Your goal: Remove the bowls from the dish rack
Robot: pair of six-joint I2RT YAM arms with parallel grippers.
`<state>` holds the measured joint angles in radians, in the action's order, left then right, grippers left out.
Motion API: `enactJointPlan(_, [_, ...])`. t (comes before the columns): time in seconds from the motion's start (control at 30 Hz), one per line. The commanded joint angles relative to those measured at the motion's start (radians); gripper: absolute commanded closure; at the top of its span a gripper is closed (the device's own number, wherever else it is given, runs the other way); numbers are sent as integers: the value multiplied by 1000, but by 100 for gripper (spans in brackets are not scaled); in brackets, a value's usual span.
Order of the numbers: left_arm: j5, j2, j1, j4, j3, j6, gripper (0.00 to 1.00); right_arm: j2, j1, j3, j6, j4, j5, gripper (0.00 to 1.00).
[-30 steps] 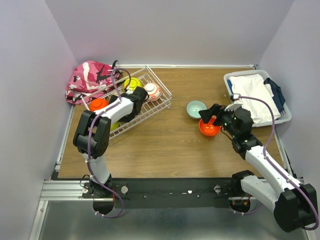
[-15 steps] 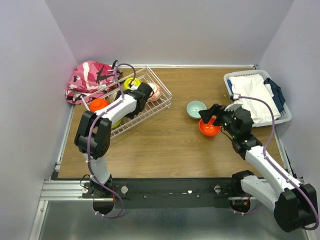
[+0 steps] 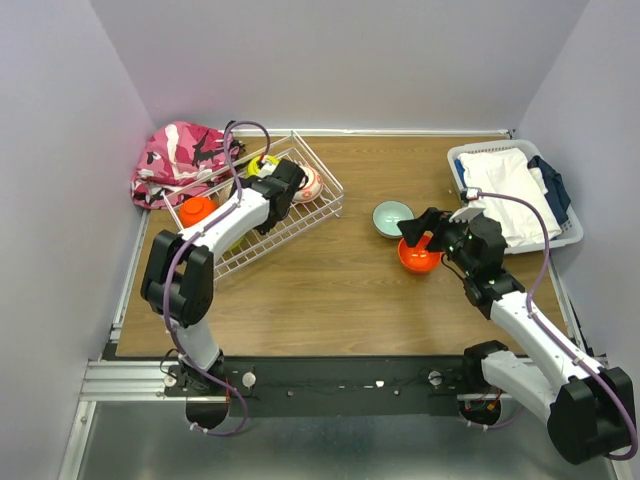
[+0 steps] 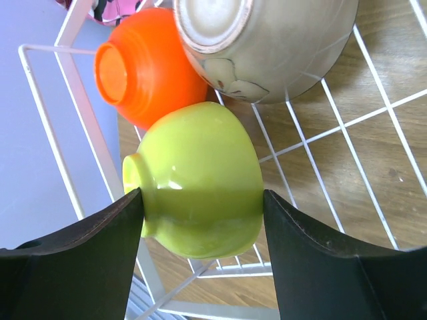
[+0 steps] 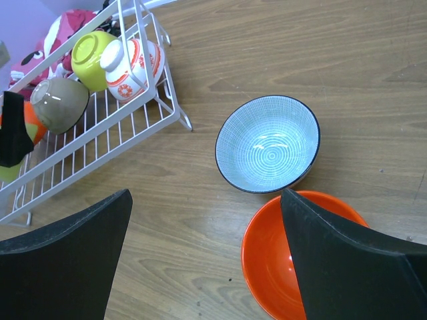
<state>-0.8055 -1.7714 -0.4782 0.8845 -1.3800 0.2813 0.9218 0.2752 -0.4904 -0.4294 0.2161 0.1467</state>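
The white wire dish rack stands at the back left. My left gripper is inside it, shut on a lime-green bowl that lies on its side near the rack's corner. One of its fingers shows in the right wrist view. An orange bowl, a tan bowl, a second lime-green bowl and a white and red bowl are also in the rack. My right gripper is open and empty over an orange bowl on the table. A pale teal bowl sits just beyond.
A pink camouflage bag lies behind the rack against the left wall. A white plastic basket of clothes stands at the back right. Purple walls close in the table on three sides.
My left wrist has moved toward the back right over the rack in the top view. The right arm and the two bowls on the table have not moved.
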Motion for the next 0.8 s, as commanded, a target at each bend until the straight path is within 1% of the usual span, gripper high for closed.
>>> enactJointPlan(0.0, [14, 124, 0, -18, -28, -1, 39, 6, 5, -5, -2, 6, 14, 0])
enactJointPlan(0.07, [41, 154, 0, -41, -25, -5, 40, 15, 4, -10, 7, 12, 39, 0])
enactJointPlan(0.23, [98, 246, 3, -114, 10, -10, 41, 40, 5, -30, 20, 31, 168, 0])
enactJointPlan(0.4, [179, 335, 18, -177, 44, 15, 41, 109, 5, -69, 26, 29, 305, 0])
enactJointPlan(0.43, [190, 352, 23, -212, 64, 16, 41, 121, 5, -80, 24, 26, 326, 0])
enactJointPlan(0.6, [275, 467, 35, -320, 128, 47, 41, 212, 5, -129, -25, 54, 434, 0])
enactJointPlan(0.77, [411, 556, 43, -443, 199, 96, 41, 281, 9, -169, -100, 89, 479, 0])
